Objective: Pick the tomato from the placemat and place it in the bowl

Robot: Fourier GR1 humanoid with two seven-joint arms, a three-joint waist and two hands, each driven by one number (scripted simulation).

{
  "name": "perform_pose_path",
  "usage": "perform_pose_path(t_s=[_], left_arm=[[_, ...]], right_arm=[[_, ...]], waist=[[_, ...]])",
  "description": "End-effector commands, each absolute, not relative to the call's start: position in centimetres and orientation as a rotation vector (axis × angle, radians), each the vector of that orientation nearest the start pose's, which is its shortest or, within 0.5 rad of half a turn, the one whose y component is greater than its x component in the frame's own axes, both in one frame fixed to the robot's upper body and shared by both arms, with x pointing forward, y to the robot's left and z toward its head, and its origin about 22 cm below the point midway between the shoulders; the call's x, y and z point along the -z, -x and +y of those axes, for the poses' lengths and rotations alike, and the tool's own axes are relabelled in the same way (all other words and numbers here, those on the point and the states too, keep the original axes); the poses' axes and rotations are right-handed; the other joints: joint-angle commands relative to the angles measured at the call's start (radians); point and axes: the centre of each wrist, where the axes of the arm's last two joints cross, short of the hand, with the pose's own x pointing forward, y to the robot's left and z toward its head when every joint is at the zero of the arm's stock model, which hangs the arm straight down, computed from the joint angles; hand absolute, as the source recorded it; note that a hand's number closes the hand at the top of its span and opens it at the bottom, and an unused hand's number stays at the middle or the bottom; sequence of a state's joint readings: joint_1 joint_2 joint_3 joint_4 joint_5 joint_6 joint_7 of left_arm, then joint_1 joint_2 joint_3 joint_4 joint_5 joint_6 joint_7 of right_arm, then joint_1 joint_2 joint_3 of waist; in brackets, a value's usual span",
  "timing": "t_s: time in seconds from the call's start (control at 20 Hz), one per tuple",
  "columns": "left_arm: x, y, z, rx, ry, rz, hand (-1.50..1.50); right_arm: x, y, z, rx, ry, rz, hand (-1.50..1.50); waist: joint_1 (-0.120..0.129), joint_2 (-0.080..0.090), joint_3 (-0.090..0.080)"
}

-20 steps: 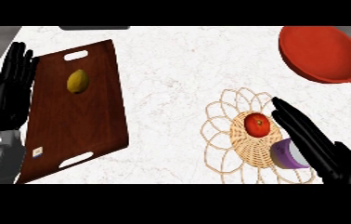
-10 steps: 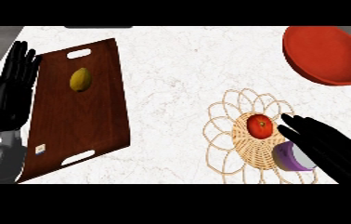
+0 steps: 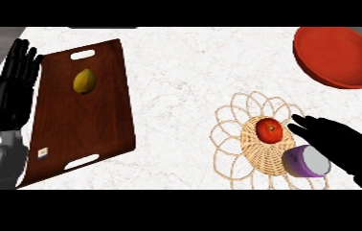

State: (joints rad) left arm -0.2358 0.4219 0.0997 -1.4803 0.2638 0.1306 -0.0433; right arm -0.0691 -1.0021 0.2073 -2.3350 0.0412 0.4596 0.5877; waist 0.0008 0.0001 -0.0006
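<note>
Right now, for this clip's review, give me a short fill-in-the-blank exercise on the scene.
The tomato lies on the woven ___.
The lemon lies on the wooden ___.
The bowl is coloured ___.
The robot hand next to the tomato is the ___ one.
Missing: placemat; tray; red; right.

A single view looks from the robot's head steeply down onto the white tabletop [image 3: 176, 81], near enough that its edges crop the scene; the wooden tray [image 3: 78, 124] fills the left side; the red bowl [image 3: 332, 55] is cut by the right edge; the woven placemat [image 3: 262, 155] reaches the lower edge; the left hand [image 3: 17, 86] shows at the left border, the right hand [image 3: 336, 139] at the lower right.
</note>
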Motion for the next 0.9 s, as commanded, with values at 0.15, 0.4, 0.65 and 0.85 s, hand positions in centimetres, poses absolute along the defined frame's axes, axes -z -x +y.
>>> perform_pose_path(t_s=[0.15, 0.4, 0.65, 0.85], left_arm=[[-8.2, -30.4, 32.5, -0.031, -0.215, -1.792, 0.00], [-5.7, -28.4, 33.9, -0.040, -0.251, -1.768, 0.00], [-8.4, -30.6, 32.9, -0.025, -0.246, -1.781, 0.00], [-9.1, -28.4, 33.6, -0.025, -0.233, -1.785, 0.00]], right_arm=[[-18.1, -20.3, -24.8, -1.479, 0.520, -1.182, -1.50], [-15.2, -20.6, -24.6, -1.422, 0.521, -1.182, -1.50], [-13.5, -22.8, -26.2, -1.440, 0.542, -1.138, -1.50], [-11.5, -24.0, -26.6, -1.430, 0.529, -1.162, -1.50]], waist=[[0.005, 0.002, 0.001], [0.002, 0.000, 0.001], [-0.001, 0.001, 0.001], [0.005, 0.000, 0.001]])
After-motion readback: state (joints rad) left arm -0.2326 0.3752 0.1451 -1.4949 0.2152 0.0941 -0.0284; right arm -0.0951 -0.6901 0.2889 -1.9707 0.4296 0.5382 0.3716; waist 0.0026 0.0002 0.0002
